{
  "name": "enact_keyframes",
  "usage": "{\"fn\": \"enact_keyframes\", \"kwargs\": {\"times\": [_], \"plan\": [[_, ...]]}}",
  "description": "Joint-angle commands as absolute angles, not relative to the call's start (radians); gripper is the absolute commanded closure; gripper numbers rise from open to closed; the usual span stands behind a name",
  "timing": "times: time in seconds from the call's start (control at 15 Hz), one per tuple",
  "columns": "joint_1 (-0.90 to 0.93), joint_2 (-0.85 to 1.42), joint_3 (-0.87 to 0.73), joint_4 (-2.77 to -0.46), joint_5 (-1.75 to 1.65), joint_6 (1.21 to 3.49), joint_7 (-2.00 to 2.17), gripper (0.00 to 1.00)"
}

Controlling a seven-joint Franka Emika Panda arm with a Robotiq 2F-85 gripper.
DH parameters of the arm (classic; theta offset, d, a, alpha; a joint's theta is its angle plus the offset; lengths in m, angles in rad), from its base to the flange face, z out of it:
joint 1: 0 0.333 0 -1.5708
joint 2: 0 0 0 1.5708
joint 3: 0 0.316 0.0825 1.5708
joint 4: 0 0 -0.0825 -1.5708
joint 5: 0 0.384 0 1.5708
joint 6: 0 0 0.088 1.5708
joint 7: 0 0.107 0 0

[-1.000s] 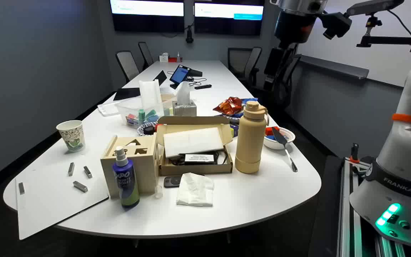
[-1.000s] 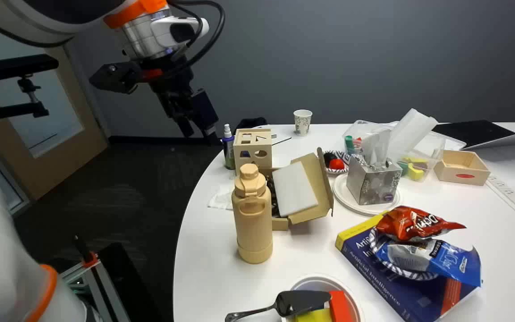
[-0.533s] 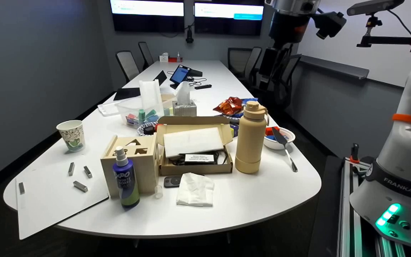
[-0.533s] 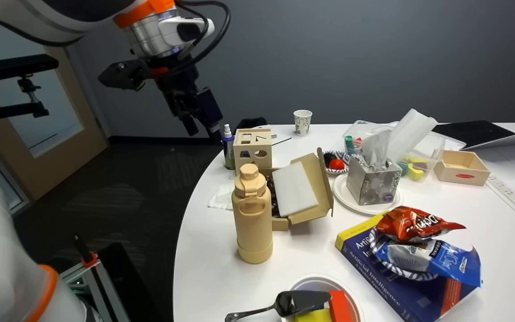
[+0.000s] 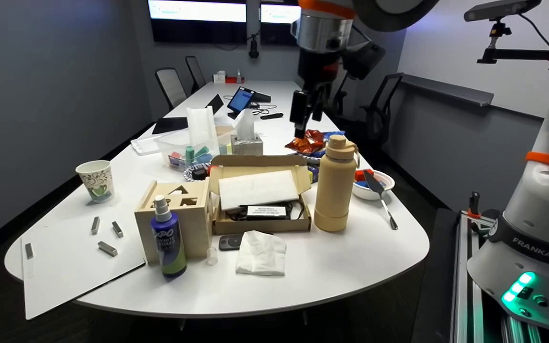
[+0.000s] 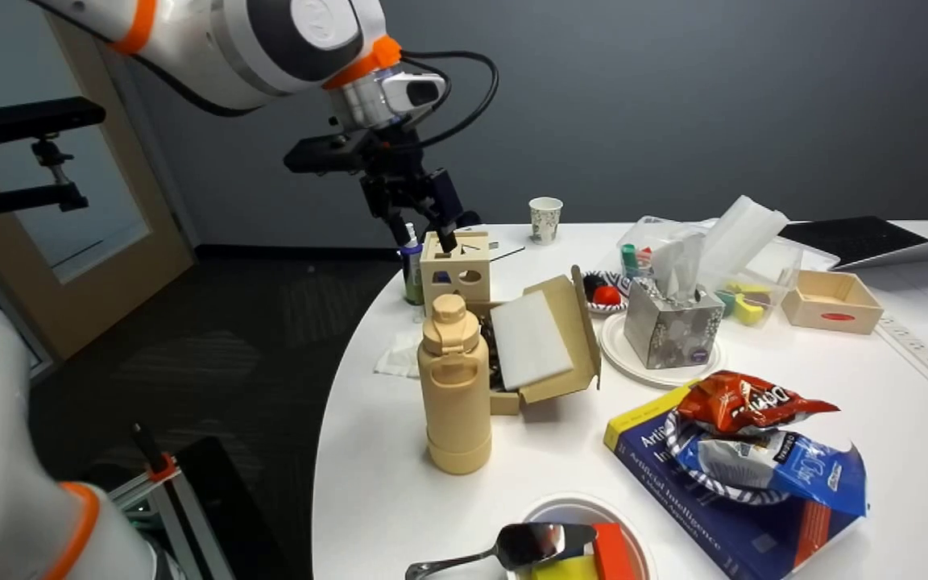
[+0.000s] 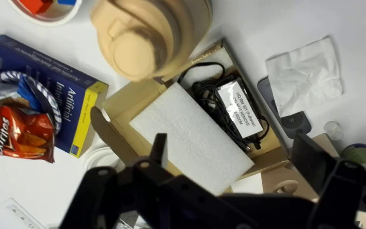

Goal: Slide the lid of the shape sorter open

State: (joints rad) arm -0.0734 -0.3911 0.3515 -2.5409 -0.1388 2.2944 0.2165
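In an exterior view, the shape sorter (image 5: pixel 197 233), a pale wooden box, stands upright on the table (image 5: pixel 341 271), the lid (image 5: pixel 196 191) lying across its top, just behind a purple Expo spray bottle (image 5: pixel 172 245) and beside an open cardboard box (image 5: pixel 261 227). The fingers (image 5: pixel 298 112) hang high above the table, well apart from the sorter. In an exterior view, a tan flask (image 6: pixel 454 391) stands in the foreground, and one fingertip overlaps the lid along the line of sight. The wrist view has the fingers spread wide, the cardboard box beyond them bearing a white foam sheet (image 7: pixel 191 140) and a labelled power adapter (image 7: pixel 241 109); one finger partly hides the sorter.
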Motion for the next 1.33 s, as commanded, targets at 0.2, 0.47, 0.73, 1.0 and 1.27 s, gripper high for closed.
{"fn": "enact_keyframes", "kwargs": {"times": [0.2,0.47,0.73,1.0,1.27], "plan": [[0.01,0.0,0.359,-2.226,-0.415,2.312,0.343,0.0],[0.113,0.168,0.291,-2.089,-0.574,2.303,0.441,0.0],[0.201,0.301,0.212,-1.985,-0.571,2.33,0.422,0.0],[0.263,0.381,0.163,-1.911,-0.552,2.359,0.4,0.0],[0.303,0.42,0.13,-1.862,-0.538,2.381,0.386,0.0]]}}
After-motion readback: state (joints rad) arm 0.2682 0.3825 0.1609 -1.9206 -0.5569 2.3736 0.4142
